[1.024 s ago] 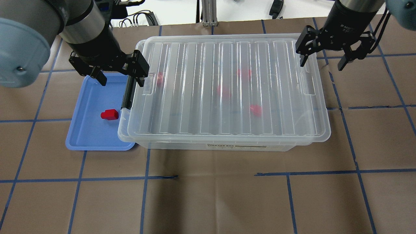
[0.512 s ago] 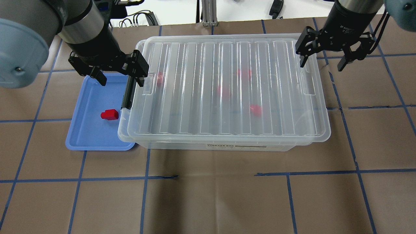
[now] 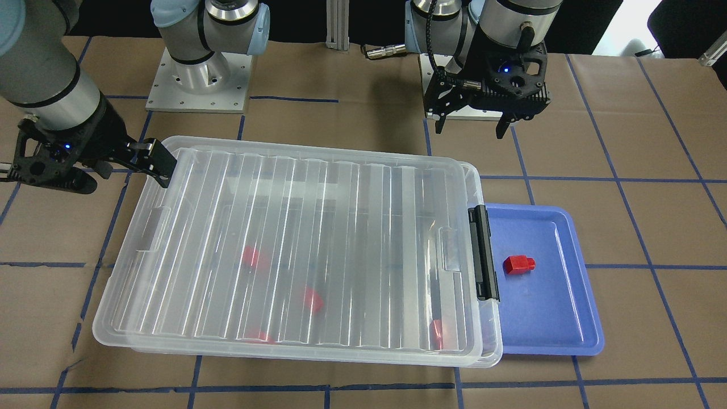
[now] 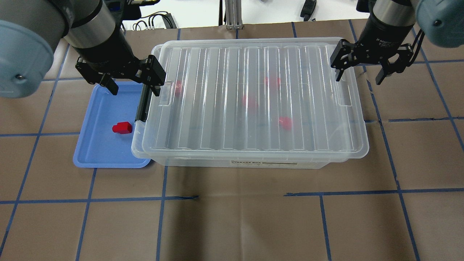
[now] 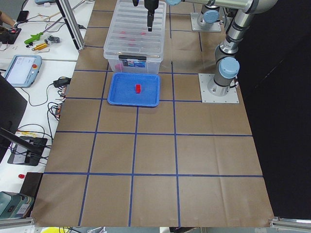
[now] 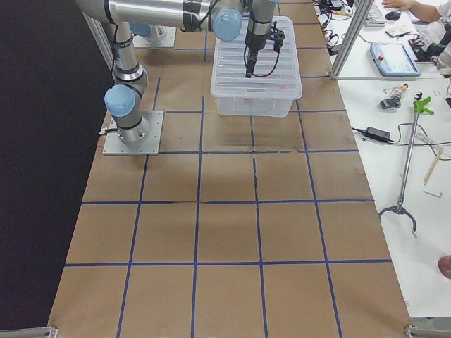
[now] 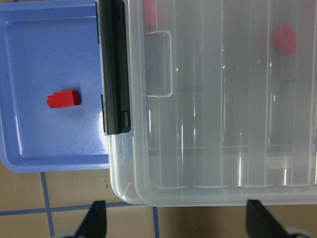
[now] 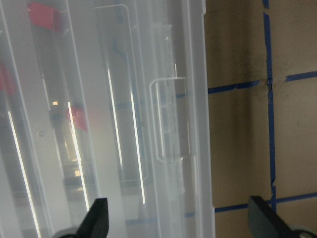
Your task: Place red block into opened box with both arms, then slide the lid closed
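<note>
The clear box (image 4: pixel 253 163) stands mid-table with its ribbed lid (image 4: pixel 253 98) lying flat over nearly all of it. A black latch bar (image 4: pixel 143 105) shows at its left end. Several red blocks (image 4: pixel 285 123) show blurred through the lid. One red block (image 4: pixel 122 127) lies on the blue tray (image 4: pixel 98 152). My left gripper (image 4: pixel 135 88) hangs open over the tray's far edge and the latch end, holding nothing. My right gripper (image 4: pixel 359 77) is open and empty, with its fingers either side of the box's far right corner. The left wrist view shows the red block (image 7: pixel 63 99) beside the latch bar (image 7: pixel 115 69).
Brown paper with blue tape lines covers the table (image 4: pixel 232 217). The blue tray (image 3: pixel 545 335) touches the box's latch end. The arm bases (image 3: pixel 199 79) stand behind the box. Side benches hold cables, a tablet and tools; a person's hands (image 6: pixel 416 8) show at the far bench.
My right gripper has turned a little and drifted slightly lower in the overhead view. The left gripper, lid, box and blocks have stayed where they were.
</note>
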Robot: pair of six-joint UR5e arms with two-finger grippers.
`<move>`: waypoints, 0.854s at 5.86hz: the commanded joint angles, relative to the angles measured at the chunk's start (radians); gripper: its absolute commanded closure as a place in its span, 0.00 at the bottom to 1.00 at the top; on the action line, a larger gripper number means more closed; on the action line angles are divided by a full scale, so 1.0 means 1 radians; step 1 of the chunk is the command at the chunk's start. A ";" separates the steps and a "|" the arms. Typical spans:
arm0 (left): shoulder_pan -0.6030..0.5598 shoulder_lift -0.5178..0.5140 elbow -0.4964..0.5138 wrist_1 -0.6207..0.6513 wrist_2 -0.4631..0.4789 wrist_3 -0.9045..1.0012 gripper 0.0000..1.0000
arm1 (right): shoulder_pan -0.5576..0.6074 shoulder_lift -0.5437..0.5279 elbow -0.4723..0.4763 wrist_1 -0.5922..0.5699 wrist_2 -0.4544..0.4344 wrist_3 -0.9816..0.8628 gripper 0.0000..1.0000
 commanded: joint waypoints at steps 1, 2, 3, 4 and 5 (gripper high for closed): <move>0.000 -0.001 0.000 0.000 -0.008 0.000 0.02 | -0.061 0.018 0.087 -0.123 -0.043 -0.093 0.00; 0.000 -0.001 0.000 0.000 -0.006 0.000 0.02 | -0.084 0.019 0.118 -0.175 -0.046 -0.124 0.00; -0.001 -0.001 0.000 0.002 -0.008 0.000 0.02 | -0.090 0.019 0.146 -0.194 -0.045 -0.150 0.00; -0.002 -0.001 0.000 0.002 -0.008 0.000 0.02 | -0.090 0.018 0.178 -0.209 -0.030 -0.147 0.00; 0.000 -0.001 -0.001 0.002 -0.006 0.003 0.02 | -0.090 0.019 0.204 -0.252 -0.029 -0.153 0.00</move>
